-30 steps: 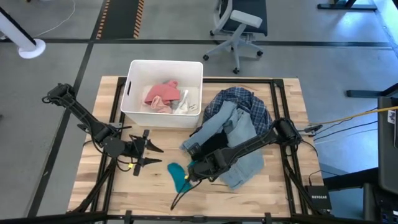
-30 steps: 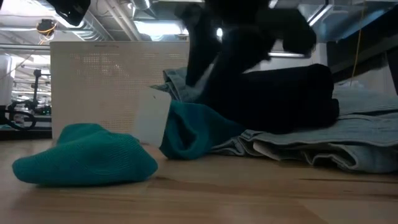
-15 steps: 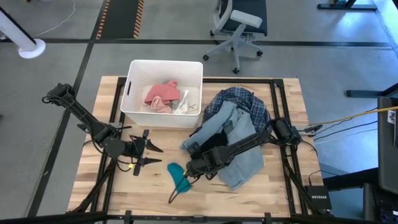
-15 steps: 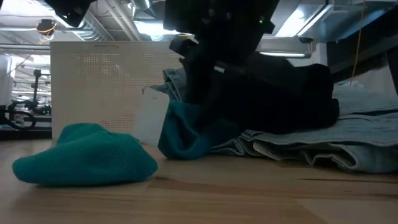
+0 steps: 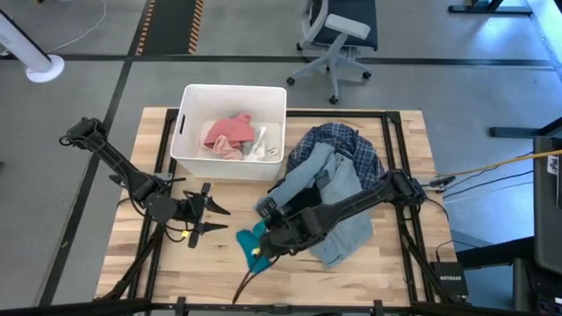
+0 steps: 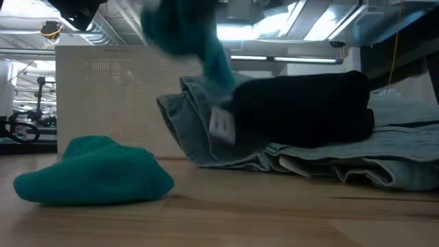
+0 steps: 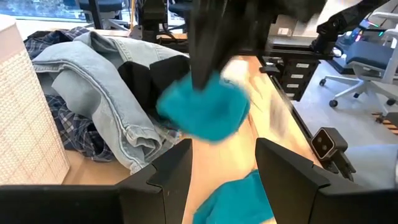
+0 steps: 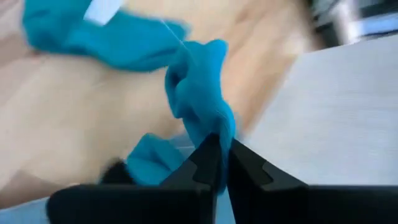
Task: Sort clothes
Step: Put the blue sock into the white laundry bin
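1. The wooden table (image 5: pixel 132 263) is carrying everything.
2. The white bin (image 5: pixel 230 130) is sitting at its far left.
3. The denim-and-plaid clothes pile (image 5: pixel 338 180) is lying right of centre.
4. One teal sock (image 6: pixel 92 180) is resting near the front.

right pincer (image 5: pixel 257 248) now raised, one teal sock (image 6: pixel 180 31) lifted off the table (image 5: pixel 211 263); tag dangling

The white bin (image 5: pixel 188 145) stood at the back of the table (image 5: pixel 395 272), left of centre, with the pink piece (image 5: pixel 225 135) and the white top (image 5: pixel 263 143) inside it. Right of the bin lay the plaid shirt (image 5: pixel 351 140), with the denim (image 5: pixel 338 189) over it. In front of the denim was one sock (image 6: pixel 92 180) on the table; the other sock (image 7: pixel 205 112) hung above it from the right gripper (image 5: pixel 262 247). The left gripper (image 5: pixel 211 219) was at the left, in front of the bin.
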### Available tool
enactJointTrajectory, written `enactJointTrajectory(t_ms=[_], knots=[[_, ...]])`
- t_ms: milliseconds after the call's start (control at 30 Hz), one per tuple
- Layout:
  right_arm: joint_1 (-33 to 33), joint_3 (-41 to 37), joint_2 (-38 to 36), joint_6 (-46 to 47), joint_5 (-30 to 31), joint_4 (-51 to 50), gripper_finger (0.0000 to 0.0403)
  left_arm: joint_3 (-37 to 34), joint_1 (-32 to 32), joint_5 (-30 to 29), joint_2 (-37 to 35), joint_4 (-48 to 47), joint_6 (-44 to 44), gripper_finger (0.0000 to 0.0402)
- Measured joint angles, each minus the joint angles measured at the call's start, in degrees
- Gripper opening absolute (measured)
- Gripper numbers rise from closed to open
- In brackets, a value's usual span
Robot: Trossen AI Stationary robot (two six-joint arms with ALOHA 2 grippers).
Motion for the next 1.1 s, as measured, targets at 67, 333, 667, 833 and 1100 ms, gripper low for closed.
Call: enactJointTrajectory(t_ms=[67, 333, 667, 833, 1100], knots=[[-0.11, 5.81, 0.0, -1.5, 2.29, -2.0, 0.0025, 0.0, 0.0, -0.02, -0.02, 0.0, 0.0, 0.0172], [-4.93, 12.87, -3.5, -10.9, 12.41, 2.66, 0.0024, 0.0, 0.0, -0.01, 0.0, -0.2, -0.58, 0.0172], [-19.7, 12.91, -3.95, -10.54, 9.06, 3.99, 0.0035, 0.02, 0.0, -0.02, 0.0, -0.19, -0.49, 0.0172], [-24.58, 12.89, -3.69, -5.72, 0.84, 3.98, 0.0036, 0.02, 0.0, 0.0, 0.0, -0.21, -0.44, 0.0172], [-26.57, 12.89, -3.69, -4.41, -3.0, 4.51, 0.0092, 0.02, 0.0, -0.01, 0.0, -0.72, -0.44, 0.0172]])
